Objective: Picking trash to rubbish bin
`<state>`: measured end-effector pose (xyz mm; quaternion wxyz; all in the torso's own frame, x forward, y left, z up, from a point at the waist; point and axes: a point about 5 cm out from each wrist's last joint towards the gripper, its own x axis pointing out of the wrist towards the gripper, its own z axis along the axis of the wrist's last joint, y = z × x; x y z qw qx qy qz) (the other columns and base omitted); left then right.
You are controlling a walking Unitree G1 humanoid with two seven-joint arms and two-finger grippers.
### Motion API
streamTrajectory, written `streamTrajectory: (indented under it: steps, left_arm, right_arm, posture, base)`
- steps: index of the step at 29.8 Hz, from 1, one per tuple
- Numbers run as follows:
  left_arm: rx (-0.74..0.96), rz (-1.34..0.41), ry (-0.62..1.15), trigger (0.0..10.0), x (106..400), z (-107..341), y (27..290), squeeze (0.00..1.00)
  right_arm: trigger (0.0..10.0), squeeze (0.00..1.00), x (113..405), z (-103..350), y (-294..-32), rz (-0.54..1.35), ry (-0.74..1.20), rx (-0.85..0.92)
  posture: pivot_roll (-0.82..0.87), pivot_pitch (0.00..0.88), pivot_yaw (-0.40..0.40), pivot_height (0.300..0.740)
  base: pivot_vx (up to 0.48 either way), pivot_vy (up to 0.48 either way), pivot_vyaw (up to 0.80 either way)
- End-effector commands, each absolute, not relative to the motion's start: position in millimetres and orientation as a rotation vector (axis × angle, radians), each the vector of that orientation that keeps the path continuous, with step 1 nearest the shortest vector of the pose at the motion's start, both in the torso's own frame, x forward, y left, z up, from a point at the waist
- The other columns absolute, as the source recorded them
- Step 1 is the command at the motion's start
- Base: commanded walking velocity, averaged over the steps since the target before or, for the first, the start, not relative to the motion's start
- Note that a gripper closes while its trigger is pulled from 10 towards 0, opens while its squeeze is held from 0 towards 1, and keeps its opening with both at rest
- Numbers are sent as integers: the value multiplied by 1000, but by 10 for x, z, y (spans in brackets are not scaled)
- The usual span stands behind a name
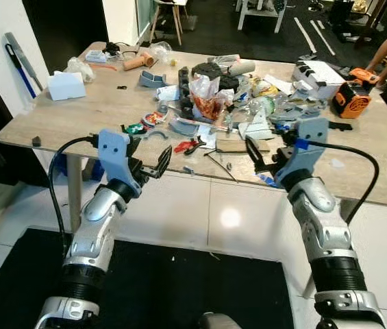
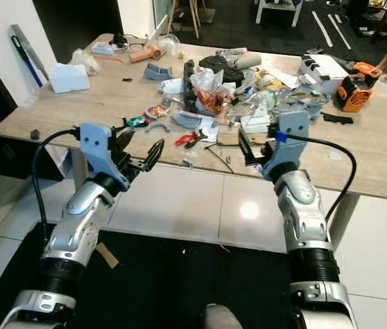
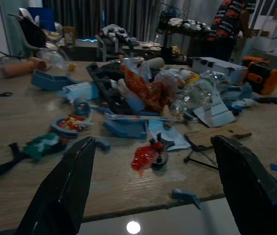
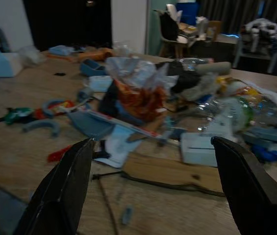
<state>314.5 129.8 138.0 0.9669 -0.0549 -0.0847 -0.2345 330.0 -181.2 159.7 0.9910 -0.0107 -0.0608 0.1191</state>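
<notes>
Left end effector: black fingers spread wide, empty, raised at the near edge of the pale wooden surface. Right end effector: likewise wide, empty. Crumpled orange-and-clear plastic wrapper: mid-surface amid clutter, beyond both, untouched. Judged progress: nothing collected yet.

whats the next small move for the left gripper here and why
Probably ease the left gripper forward over the wooden table edge toward the crumpled red wrapper: its fingers are open, it holds nothing, and the wrapper lies just beyond them near the edge.
</notes>
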Motion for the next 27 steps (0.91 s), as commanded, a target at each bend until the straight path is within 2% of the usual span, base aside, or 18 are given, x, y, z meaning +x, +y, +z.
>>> streamTrajectory:
  steps: [1, 23, 27]
  left_arm:
    - [-103, -475, -167, 10000, 3146, 1368, 1307, 0]
    - [-97, -482, -179, 10000, 3142, 1381, 1301, 0]
    - [-97, -484, -180, 10000, 3141, 1381, 1300, 0]
  right_arm:
    - [10000, 0, 3295, 1602, -1834, 239, -122, -24]
    - [10000, 0, 3288, 1601, -1843, 261, -115, -22]
    - [10000, 0, 3297, 1592, -1845, 263, -101, -9]
  posture:
    - [-97, 0, -5, 740]
    - [-99, 0, -7, 740]
    - [-99, 0, -7, 740]
  base:
    - [386, 0, 0]
    - [447, 0, 0]
    - [480, 0, -788]
